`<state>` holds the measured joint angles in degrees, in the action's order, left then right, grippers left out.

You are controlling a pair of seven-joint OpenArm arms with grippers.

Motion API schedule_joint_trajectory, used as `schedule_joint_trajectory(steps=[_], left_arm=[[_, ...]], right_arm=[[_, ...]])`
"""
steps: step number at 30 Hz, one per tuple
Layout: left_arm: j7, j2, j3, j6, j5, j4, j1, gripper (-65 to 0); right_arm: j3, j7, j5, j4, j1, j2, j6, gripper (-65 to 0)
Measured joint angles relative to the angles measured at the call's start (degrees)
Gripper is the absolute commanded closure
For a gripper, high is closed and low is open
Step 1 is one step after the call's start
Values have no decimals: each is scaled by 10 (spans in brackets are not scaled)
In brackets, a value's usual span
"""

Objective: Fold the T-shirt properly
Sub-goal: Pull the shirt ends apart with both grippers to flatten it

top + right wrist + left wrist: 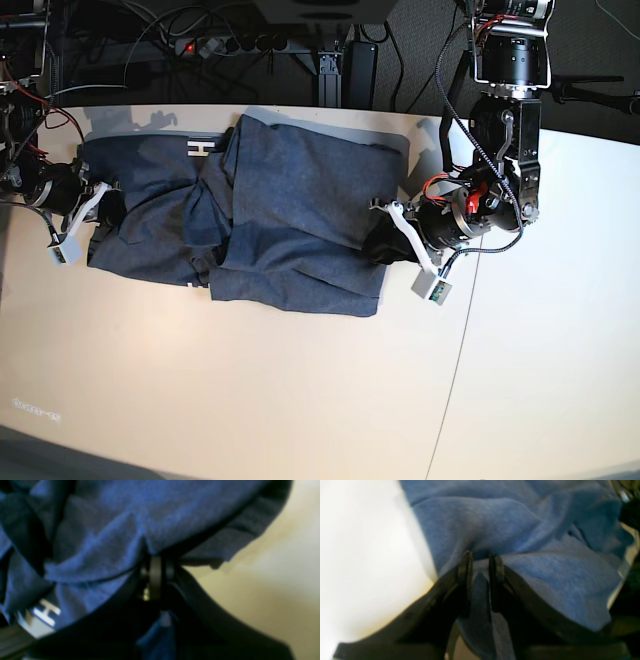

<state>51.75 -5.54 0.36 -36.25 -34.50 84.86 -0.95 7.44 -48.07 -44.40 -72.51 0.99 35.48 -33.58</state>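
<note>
T-shirt [270, 225]: blue-grey, crumpled, long axis left–right across far half of pale bench [250, 400]; white lettering near far-left edge. Left gripper [480, 560]: jaws narrowed on fabric fold at shirt's base-view right edge. Right gripper [156, 565]: jaws closed, cloth pinched at opposite edge. Near half of bench bare; open room also beyond left arm. Seam [462, 330] crosses bench. Dark floor, cables [200, 30], power strip behind.
</note>
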Motion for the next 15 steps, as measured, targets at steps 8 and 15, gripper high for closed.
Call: schedule_joint_trajectory(steps=[8, 15], left_arm=[[12, -34, -55, -2, -1, 0, 1, -150], [14, -72, -55, -2, -32, 0, 2, -150]], right_arm=[[0, -31, 0, -94, 4, -4, -1, 0], [24, -47, -16, -166, 4, -4, -1, 0]])
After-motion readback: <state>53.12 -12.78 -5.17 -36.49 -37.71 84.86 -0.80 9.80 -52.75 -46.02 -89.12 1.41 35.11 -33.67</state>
